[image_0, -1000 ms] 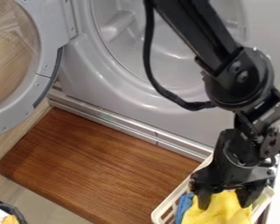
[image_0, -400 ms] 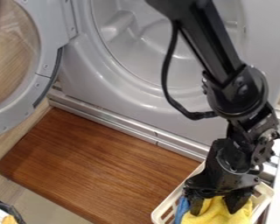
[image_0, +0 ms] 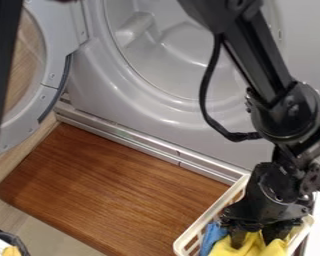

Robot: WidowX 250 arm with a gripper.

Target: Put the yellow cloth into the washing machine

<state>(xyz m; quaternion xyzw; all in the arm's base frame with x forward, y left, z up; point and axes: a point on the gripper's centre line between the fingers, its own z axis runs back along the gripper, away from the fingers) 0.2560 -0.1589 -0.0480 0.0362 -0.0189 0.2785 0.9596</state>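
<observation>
Soft yellow cloth [image_0: 253, 248]: in the white plastic basket with slotted sides [image_0: 205, 215], low in your view, loosely folded and rumpled. Blue cloth [image_0: 213, 236] just beside it, at the basket's near-left side.

Your black two-finger gripper [image_0: 257, 238]: down at the yellow cloth, fingers parted, folds rising between them. No firm pinch visible; contact at the tips is hard to judge.

Progress: you have the gripper at the cloth and the washer door [image_0: 50, 75] is open. By my reading, you are at the grasp stage. Left for you: close on the fabric, lift clear of the basket, carry up to the drum [image_0: 183, 50], release inside.

Farther out: glossy grey washing machine [image_0: 99, 82], smooth moulded curves round a circular mouth. Door a thick ring with a clear pane. Ridged metal strip [image_0: 146, 144] along its foot. Below, a reddish-brown wooden board [image_0: 116, 190], rounded corners, streaky grain, satin sheen.
</observation>
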